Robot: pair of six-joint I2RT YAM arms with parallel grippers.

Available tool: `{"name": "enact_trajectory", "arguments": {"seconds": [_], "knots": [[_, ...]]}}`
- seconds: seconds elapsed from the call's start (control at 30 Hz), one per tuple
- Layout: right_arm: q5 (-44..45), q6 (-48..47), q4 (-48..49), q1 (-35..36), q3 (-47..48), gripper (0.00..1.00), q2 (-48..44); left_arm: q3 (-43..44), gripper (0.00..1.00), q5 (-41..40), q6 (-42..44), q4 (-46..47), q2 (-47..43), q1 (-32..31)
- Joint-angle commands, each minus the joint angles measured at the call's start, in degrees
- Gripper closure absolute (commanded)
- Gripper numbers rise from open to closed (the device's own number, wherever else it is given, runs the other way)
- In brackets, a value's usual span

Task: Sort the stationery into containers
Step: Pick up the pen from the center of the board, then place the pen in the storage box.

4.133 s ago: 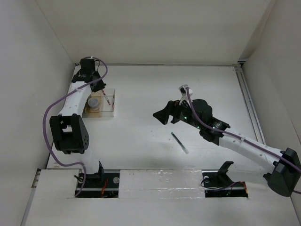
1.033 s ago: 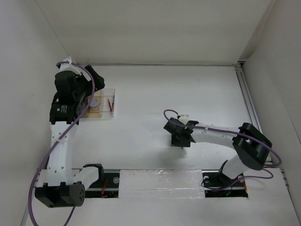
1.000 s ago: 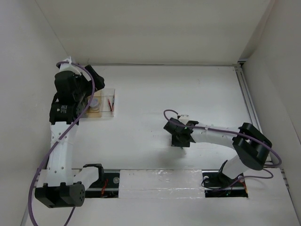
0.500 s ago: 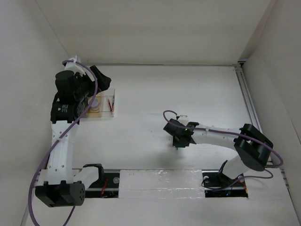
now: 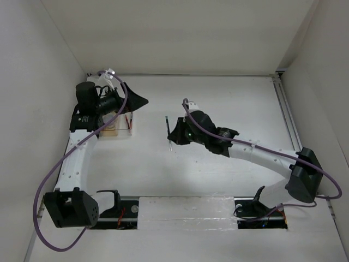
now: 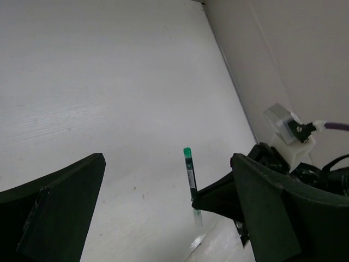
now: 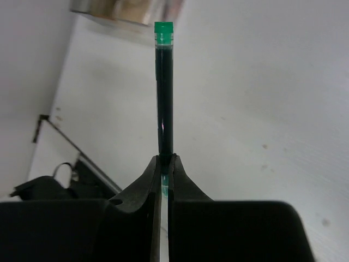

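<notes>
My right gripper [image 5: 173,134] is shut on a black pen [image 5: 167,126] and holds it off the table, left of the middle. In the right wrist view the pen [image 7: 164,93] stands straight out from the closed fingertips [image 7: 155,169], its green end [image 7: 163,30] farthest from them. The clear tray [image 5: 123,130] with a tan inside lies at the left, partly under the left arm, with a red pen [image 5: 128,121] in it. My left gripper [image 5: 139,101] hovers open by the tray's far right corner, nothing between its fingers [image 6: 54,207]. It looks at the held pen [image 6: 190,174].
White walls close in the table on the left, back and right. A metal rail [image 5: 288,125] runs along the right edge. The arm bases and a white strip [image 5: 185,206] sit at the near edge. A blurred tan shape [image 7: 125,8] shows beyond the pen in the right wrist view.
The right gripper closed on the black pen, lifted it off the table and carried it back and to the left. The left gripper swung rightward, away from above the tray.
</notes>
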Motion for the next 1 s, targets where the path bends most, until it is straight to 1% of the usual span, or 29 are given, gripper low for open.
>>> {"name": "enact_trajectory", "arguments": {"seconds": [0.0, 0.03, 0.07, 0.23, 0.4, 0.43, 0.57, 0.6, 0.63, 0.67, 0.73, 0.83, 0.93, 0.97], "knots": [[-7.84, -3.27, 10.81, -0.97, 4.95, 1.0, 1.35, -0.42, 0.0, 8.52, -1.77, 7.14, -0.69, -0.07], [-9.15, -3.27, 13.35, -0.98, 5.66, 1.0, 1.35, -1.02, 0.0, 8.52, -2.38, 7.92, -0.69, -0.07], [-9.17, -3.27, 13.9, -0.98, 7.4, 1.0, 2.74, -1.81, 0.0, 8.52, -2.38, 8.54, -0.69, -0.07], [-11.01, -3.8, 13.9, -0.98, 13.57, 1.0, 6.71, -1.82, 0.0, 11.15, -3.69, 10.12, -0.16, -0.07], [-16.63, -2.66, 18.55, -0.98, 15.51, 1.0, 8.03, -2.35, 0.11, 10.37, -3.7, 10.13, -0.16, -0.07], [-16.64, -2.65, 18.56, -0.98, 16.2, 1.0, 8.64, -2.35, 0.19, 10.37, -3.7, 10.13, -0.16, -0.07], [-17.16, -2.04, 20.66, -0.98, 16.21, 1.0, 8.65, -2.35, 0.3, 10.37, -3.7, 10.13, -0.16, -0.07], [-17.69, -2.04, 21.28, -0.98, 16.21, 1.0, 8.65, -2.35, 0.36, 10.37, -3.7, 10.13, -0.16, -0.07], [-17.69, -2.04, 21.29, -0.98, 16.73, 1.0, 8.65, -2.35, 0.39, 10.37, -3.7, 10.13, -0.16, -0.07], [-17.69, -2.04, 21.29, -0.98, 16.74, 1.0, 9.17, -2.35, 0.44, 10.37, -3.7, 10.13, 0.36, -0.07], [-17.69, -2.04, 21.9, -0.98, 16.74, 1.0, 9.17, -2.35, 0.58, 10.89, -3.7, 10.13, 0.37, -0.07], [-17.16, -1.51, 21.9, -0.98, 17.96, 1.0, 10.23, -2.35, 0.63, 10.89, -3.7, 10.13, 0.37, -0.07], [-17.16, -0.99, 21.9, -0.98, 19.37, 1.0, 11.37, -2.35, 0.75, 10.89, -3.7, 10.13, 0.37, -0.07], [-17.16, -0.98, 21.9, -0.98, 19.37, 1.0, 11.89, -2.35, 0.82, 10.89, -3.7, 10.13, 0.37, -0.07]]}}
